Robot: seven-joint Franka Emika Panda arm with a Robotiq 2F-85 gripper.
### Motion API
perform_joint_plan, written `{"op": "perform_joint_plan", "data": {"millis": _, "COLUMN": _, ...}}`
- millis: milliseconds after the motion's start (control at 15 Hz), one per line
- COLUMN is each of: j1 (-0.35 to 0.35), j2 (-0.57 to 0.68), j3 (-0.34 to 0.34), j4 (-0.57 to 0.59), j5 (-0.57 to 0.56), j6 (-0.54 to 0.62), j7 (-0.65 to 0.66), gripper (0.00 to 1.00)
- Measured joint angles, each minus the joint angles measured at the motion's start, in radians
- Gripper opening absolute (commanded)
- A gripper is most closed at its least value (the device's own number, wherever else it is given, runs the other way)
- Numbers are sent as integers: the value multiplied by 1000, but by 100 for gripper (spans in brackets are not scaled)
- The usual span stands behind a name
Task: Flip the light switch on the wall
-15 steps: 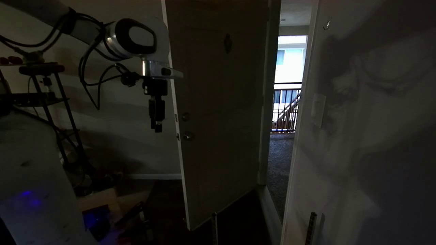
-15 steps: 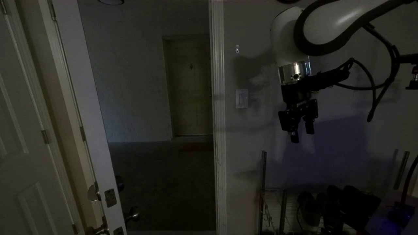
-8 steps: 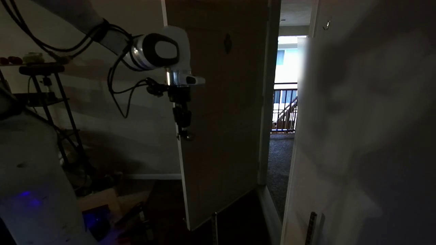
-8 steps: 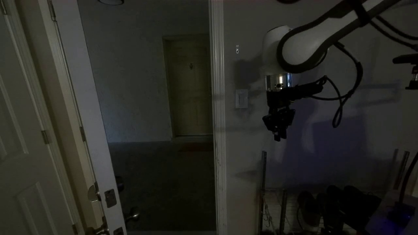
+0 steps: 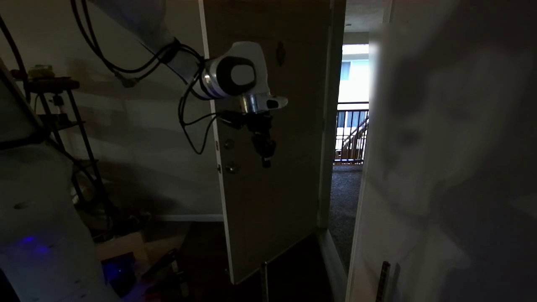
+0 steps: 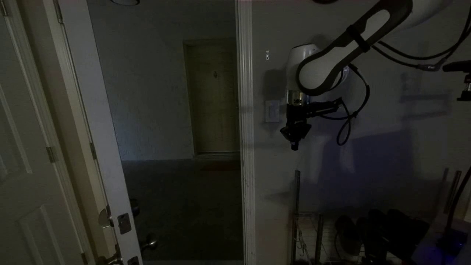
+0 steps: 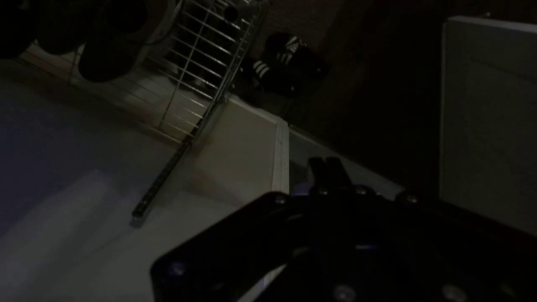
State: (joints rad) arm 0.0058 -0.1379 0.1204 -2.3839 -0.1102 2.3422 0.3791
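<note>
In an exterior view the light switch (image 6: 272,111) sits on the wall (image 6: 272,154), just to the right of the white door frame (image 6: 246,147), and a small hook (image 6: 267,55) is up above it, also just right of the frame. The gripper (image 6: 294,146) hangs in that view farther right of the frame than the switch, its downward tips ending below the level of the switch. It is narrow: the wrist view shows the two fingers (image 7: 321,172) side by side, their tips close together. The white arm (image 6: 323,71) reaches in from the right of the frame, high up. In both exterior views the open door (image 5: 289,197) stands to the left of the frame. In an exterior view a railing (image 5: 352,110) outside shows just left of the frame; there the gripper is in front of that door, well apart from the frame, and the wall right of the frame is blurred, so the switch cannot be made out. Low down and right of the frame is a wire rack (image 6: 319,232) bearing dark shoes (image 7: 105,54)
</note>
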Motion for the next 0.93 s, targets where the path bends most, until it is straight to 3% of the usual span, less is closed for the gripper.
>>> {"op": "perform_joint_plan", "data": {"millis": 400, "j1": -17, "j2": 110, "j3": -58, "j4": 72, "j5": -159, "j6": 221, "j7": 68, "gripper": 5}}
{"op": "perform_joint_plan", "data": {"millis": 933, "j1": -18, "j2": 227, "j3": -158, "j4": 207, "j5": -465, "j6": 406, "j7": 335, "gripper": 6}}
